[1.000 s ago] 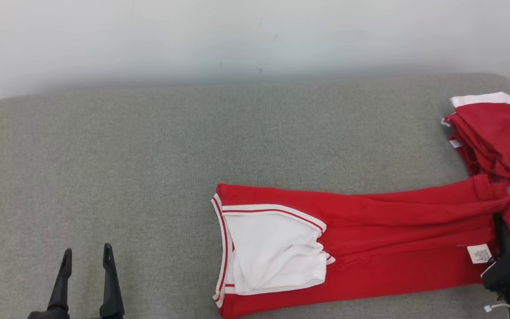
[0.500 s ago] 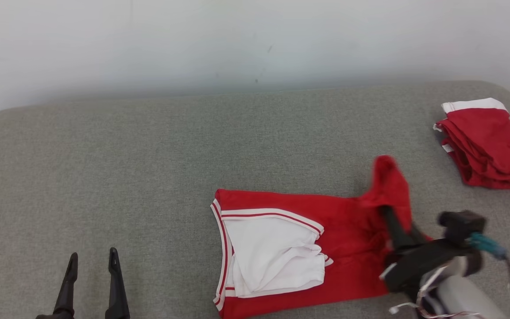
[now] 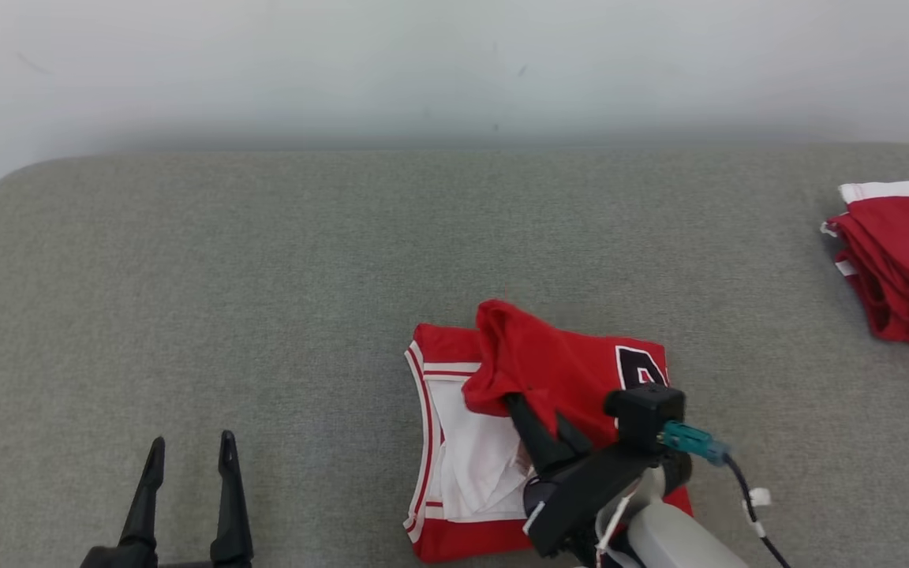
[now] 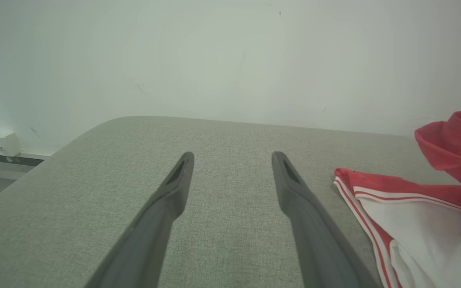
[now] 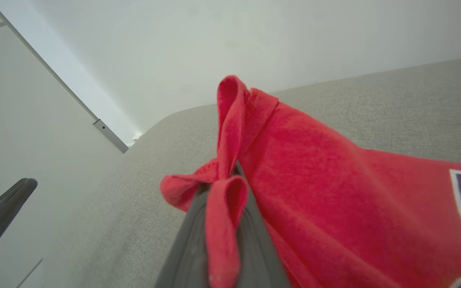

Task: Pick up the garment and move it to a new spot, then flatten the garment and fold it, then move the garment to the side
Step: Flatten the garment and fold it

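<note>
Your right gripper point(image 3: 513, 401) pinches a limp edge of the jersey point(image 3: 557, 363): light, soft cloth, best held by its hems; your left gripper point(image 3: 190, 446), left of the jersey, gapes empty.

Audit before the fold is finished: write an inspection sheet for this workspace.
Surface: grey fabric pad, rounded corners.
Job's things: red jersey, one end doubled over its white-lined end, dark print showing.
Clutter: folded red pile at the pad's far right.
Grippers: left gripper open, holding nothing; right gripper shut on a bunched edge of the jersey.
Cables: black cable with teal plug at the right wrist, loose.
Surroundings: white wall; small white box at its foot.
</note>
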Tool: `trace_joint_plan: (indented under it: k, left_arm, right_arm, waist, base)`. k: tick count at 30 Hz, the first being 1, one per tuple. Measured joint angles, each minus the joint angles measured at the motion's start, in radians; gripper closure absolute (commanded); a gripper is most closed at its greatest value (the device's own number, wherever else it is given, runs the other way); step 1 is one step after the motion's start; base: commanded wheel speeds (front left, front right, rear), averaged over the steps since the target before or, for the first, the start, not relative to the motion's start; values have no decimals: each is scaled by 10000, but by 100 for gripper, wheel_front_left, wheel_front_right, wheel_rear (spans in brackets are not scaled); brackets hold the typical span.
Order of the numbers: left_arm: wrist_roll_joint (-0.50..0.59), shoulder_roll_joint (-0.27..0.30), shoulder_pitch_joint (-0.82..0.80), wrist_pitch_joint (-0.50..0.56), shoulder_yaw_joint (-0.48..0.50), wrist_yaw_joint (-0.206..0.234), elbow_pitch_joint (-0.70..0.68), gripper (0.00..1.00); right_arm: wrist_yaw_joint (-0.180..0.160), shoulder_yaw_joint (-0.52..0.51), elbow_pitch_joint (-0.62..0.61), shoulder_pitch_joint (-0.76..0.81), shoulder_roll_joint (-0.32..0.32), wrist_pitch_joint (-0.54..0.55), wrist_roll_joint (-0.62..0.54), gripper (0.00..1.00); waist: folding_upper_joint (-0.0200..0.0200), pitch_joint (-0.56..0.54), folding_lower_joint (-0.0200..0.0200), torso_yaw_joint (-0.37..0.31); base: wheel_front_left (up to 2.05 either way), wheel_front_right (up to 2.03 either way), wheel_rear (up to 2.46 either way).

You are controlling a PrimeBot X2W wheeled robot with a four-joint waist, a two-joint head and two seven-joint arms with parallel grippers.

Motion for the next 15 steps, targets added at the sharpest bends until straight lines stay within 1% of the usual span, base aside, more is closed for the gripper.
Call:
trace_joint_plan:
  k: [3,8,9,10,11,15]
  left_arm:
    - [-15,-2,-145,0,-121,2,69,0]
    - [-29,-2,-328,0,-272,13,180,0]
    - [-31,-2,-327,0,-270,21,215,0]
    - [-38,-2,-328,0,-278,35,238,0]
    - [-59,-2,-329,0,-295,67,263,0]
    - [-98,-2,-325,0,-291,151,324,0]
  right_arm:
    - [0,219,435,-198,217,38,-19,100]
    - [0,500,1145,-429,336,-130,52,100]
    - [0,548,1290,-487,353,-194,104,90]
    - [0,587,1392,-564,355,-293,107,55]
    - [0,660,1478,-639,353,-357,109,0]
    - [0,851,1507,-843,370,-587,253,0]
  waist:
    - [0,75,0,146]
    - [0,162,0,369]
    - [0,166,0,395]
    - [-1,159,0,406]
    - [0,144,1,404]
    - [-1,49,0,305]
  base:
    - [0,0,0]
    - [0,0,0]
    - [0,0,0]
    - [0,0,0]
    - [0,0,0]
    - [0,0,0]
